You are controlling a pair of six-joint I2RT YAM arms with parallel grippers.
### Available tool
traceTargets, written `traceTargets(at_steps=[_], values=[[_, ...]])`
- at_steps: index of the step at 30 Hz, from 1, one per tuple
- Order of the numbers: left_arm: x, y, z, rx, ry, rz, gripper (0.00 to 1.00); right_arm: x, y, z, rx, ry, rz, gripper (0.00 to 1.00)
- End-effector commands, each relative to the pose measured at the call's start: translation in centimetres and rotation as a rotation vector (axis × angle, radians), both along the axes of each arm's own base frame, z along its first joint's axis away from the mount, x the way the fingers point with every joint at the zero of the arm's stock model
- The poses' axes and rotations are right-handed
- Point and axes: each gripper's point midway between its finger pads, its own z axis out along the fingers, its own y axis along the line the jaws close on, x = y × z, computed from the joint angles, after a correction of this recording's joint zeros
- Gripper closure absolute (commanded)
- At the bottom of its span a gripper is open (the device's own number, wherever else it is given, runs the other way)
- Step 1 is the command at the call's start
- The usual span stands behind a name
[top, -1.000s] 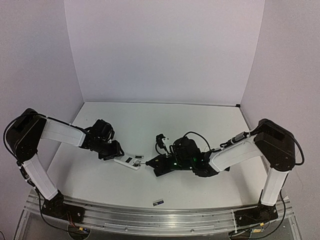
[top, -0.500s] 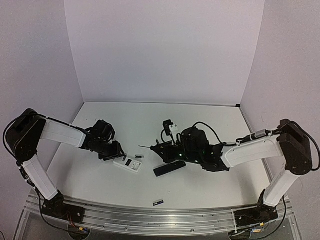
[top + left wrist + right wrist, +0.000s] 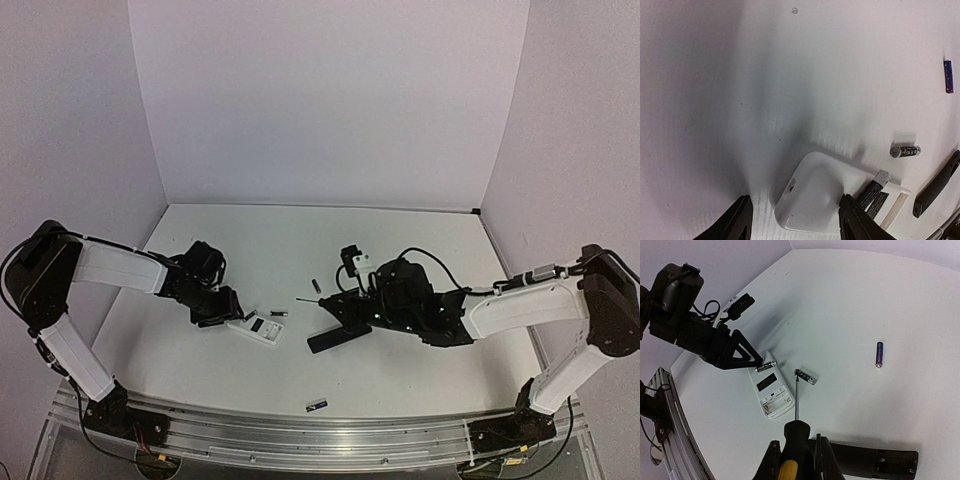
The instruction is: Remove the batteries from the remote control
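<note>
Nearest the arms' bases, well to the near side of the white remote [image 3: 258, 328]: a small dark oblong piece [image 3: 316, 405], too small to identify. Just to the right of the white remote, lying flat on the table [image 3: 400, 240]: a black remote [image 3: 335, 338]. White remote itself lying back-up, battery bay [image 3: 775, 402] uncovered. Astride its left end, left gripper [image 3: 795, 197] with jaws spread wide, gripping nothing. Beside that same end, close against one finger: one battery [image 3: 765, 366]. Just beyond the white remote's far edge, a second battery [image 3: 805, 376], with the tip of a screwdriver [image 3: 796, 427] up in the air, well clear of it. On the black-and-yellow handle, right gripper [image 3: 797, 445], clamped tight. Farther back from the white remote, well apart on bare table: a blue battery [image 3: 879, 354].
</note>
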Motion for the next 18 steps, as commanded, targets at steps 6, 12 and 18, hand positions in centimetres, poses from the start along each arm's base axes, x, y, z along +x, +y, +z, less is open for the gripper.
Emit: traceTargets(at_steps=[6, 12, 18], values=[[-0.8, 0.3, 5.3, -0.021, -0.032, -0.010, 0.23, -0.7, -2.3, 1.4, -0.009, -0.021, -0.028, 1.00], [-2.6, -0.8, 5.9, -0.072, -0.065, -0.127, 0.02, -1.2, -3.8, 0.9, -0.027, -0.017, -0.053, 1.00], [-2.9, -1.0, 4.4, 0.024, -0.036, -0.141, 0.00, -1.6, -5.2, 1.8, -0.012, -0.039, -0.073, 1.00]])
